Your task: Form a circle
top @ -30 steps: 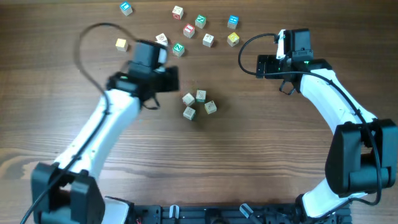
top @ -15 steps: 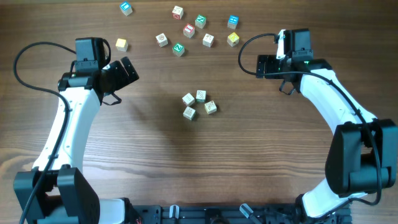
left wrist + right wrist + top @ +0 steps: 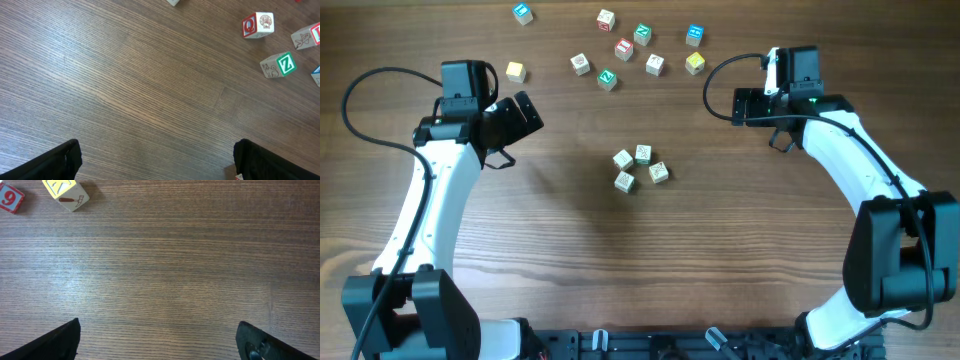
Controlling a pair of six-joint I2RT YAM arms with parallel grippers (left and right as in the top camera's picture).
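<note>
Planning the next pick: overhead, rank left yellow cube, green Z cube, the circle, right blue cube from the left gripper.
From left gripper:
1. left yellow cube, top left
2. green Z cube, top middle
3. the circle, centre
4. right blue cube, top right

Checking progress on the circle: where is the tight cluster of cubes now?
In the overhead view, the cluster sits centred between left and right, mid-frame, below the loose cubes along the top; the green Z cube is its closest loose neighbour.
</note>
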